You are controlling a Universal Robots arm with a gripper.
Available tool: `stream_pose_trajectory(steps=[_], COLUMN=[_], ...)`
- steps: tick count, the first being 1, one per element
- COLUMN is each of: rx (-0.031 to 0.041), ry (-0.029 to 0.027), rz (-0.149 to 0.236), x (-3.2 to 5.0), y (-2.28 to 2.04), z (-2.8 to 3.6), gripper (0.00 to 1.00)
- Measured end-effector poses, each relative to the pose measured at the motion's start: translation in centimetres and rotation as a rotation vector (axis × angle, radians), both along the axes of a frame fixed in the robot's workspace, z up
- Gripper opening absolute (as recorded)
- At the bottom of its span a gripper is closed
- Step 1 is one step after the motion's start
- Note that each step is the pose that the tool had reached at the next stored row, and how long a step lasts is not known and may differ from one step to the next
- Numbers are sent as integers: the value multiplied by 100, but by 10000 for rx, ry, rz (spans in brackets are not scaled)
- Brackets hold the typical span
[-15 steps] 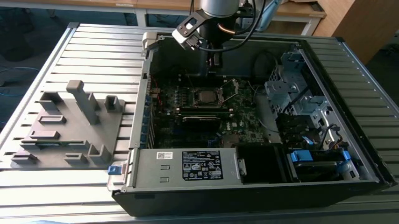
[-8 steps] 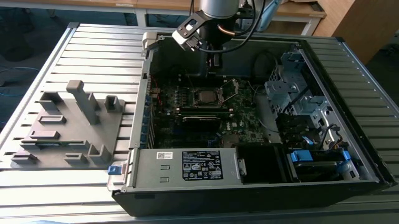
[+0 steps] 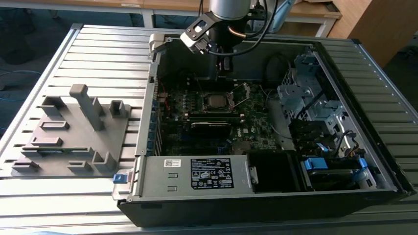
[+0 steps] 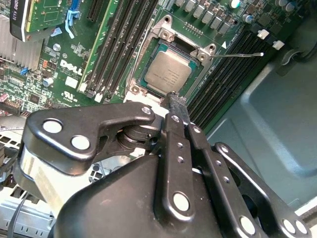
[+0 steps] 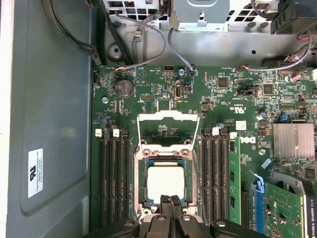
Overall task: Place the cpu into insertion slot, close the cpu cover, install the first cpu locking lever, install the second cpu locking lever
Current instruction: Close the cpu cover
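Second wrist view: one gripper (image 4: pixel 177 99), two fingers (image 4: pixel 174 148) clenching together on nothing, is hovering beside one cpu (image 4: pixel 171 74). First wrist view: cpu is sitting in the insertion slot (image 5: pixel 142 173), one cpu cover (image 5: pixel 168 116) lying open. Exterior view: arm (image 3: pixel 228 7) is pointing down into one computer case (image 3: pixel 261 208).

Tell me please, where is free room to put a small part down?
Free: the slatted table on the exterior view's right of the computer case, and the bare grey case panel beside the memory slots. Crowded: around the cpu, by the gripper.
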State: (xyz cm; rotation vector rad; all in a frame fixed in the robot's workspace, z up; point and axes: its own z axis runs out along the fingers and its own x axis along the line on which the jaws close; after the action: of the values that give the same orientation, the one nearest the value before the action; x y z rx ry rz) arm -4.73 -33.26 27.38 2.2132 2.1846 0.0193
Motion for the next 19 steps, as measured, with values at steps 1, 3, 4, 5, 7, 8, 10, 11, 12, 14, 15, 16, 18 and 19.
stream_pose_trajectory(steps=[1, 3, 4, 5, 7, 8, 10, 11, 12, 14, 15, 16, 18, 19], rx=[0, 5, 4, 1, -2, -2, 2, 3, 2, 0, 0, -1, 0, 1], ry=[0, -3, -4, -2, -1, -1, -2, -3, -3, -2, -2, -1, -1, -2], rz=[0, -1, -1, -1, -1, 0, 2, 1, 0, 0, -1, 0, 0, 0], x=[0, 1, 1, 1, 0, 0, 7, 14, 20, 28, 29, 29, 29, 31], y=[0, 0, 0, 0, 0, 0, 0, 0, 1, 0, 1, 1, 1, 1], z=[0, -7, -13, -16, -15, -16, -19, -20, -20, -20, -20, -21, -22, -23], gripper=[11, 11, 11, 11, 11, 11, 11, 11, 11, 11, 11, 11, 11, 11])
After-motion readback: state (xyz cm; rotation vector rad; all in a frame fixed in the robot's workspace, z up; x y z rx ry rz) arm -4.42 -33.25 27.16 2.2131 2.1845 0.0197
